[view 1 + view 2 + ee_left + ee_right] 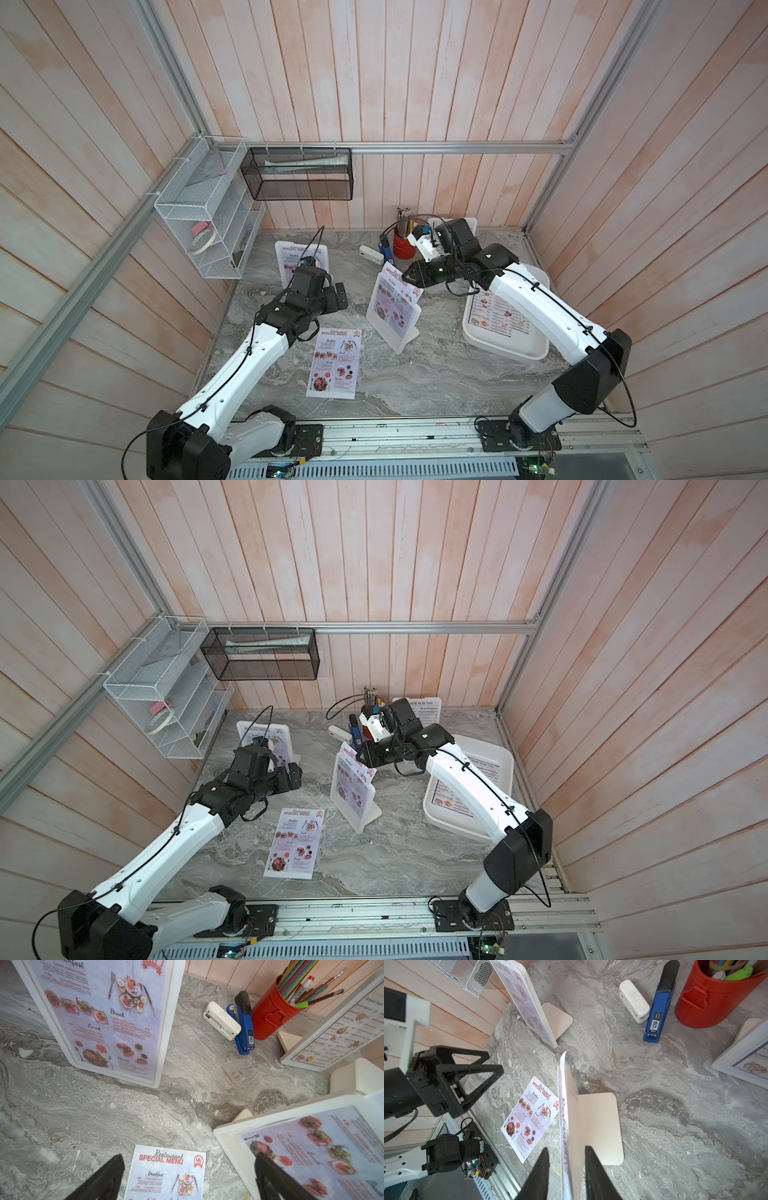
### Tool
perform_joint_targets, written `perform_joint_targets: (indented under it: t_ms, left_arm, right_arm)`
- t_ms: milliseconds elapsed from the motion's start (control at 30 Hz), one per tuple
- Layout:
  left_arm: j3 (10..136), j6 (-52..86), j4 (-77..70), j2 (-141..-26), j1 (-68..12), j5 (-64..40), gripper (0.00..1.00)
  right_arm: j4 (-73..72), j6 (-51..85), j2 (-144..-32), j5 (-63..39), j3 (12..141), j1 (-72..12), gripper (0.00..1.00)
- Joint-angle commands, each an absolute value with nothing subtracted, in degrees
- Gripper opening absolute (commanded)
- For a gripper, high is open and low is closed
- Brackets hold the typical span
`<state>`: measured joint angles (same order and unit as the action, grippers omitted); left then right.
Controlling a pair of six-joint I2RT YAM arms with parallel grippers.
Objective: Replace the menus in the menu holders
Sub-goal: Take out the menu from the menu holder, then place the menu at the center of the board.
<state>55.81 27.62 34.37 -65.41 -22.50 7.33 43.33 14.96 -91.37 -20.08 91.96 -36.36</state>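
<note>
Right gripper [566, 1147] parted astride red-titled menu [562, 1088], sticking above white holder [600, 1126]

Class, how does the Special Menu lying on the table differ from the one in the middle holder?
The loose menu lies flat; the holder's menu stands tilted. The loose menu is uncovered; the holder's menu sits partly in its frame, top protruding. Both show the same red-titled design.

Right claw [410, 276] is hovering at the top edge of a Special Menu sheet [391, 306] standing in the centre menu holder [405, 338].
</note>
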Motion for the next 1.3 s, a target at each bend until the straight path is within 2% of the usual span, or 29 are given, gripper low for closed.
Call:
perform_joint_targets:
  t_ms: [0, 267, 600, 900, 1033, 1267]
  left_arm:
    - [55.37, 27.26, 35.33, -64.25, -22.45, 7.12, 1.0]
    - [55.46, 27.11, 35.25, -64.14, -22.39, 7.27, 1.0]
    - [56.31, 26.9, 35.75, -63.83, -22.44, 7.45, 1.0]
    - [58.33, 28.45, 38.88, -64.06, -20.85, 10.57, 1.0]
    - [57.48, 30.28, 39.14, -63.66, -16.57, 10.18, 1.0]
    - [56.91, 31.25, 40.94, -60.53, -5.95, 10.09, 1.0]
  right_arm:
    - [42.29, 14.5, -92.42, -21.84, 91.24, -37.33, 0.28]
    - [42.26, 15.11, -92.51, -22.36, 92.11, -37.53, 0.01]
    - [46.91, 13.52, -93.48, -21.76, 104.53, -37.15, 0.0]
    - [54.38, 10.98, -101.87, -21.55, 132.32, -37.01, 0.0]
    - [52.46, 11.53, -106.32, -25.63, 138.57, -39.65, 0.0]
    - [47.21, 12.82, -113.07, -32.12, 138.56, -49.75, 0.0]
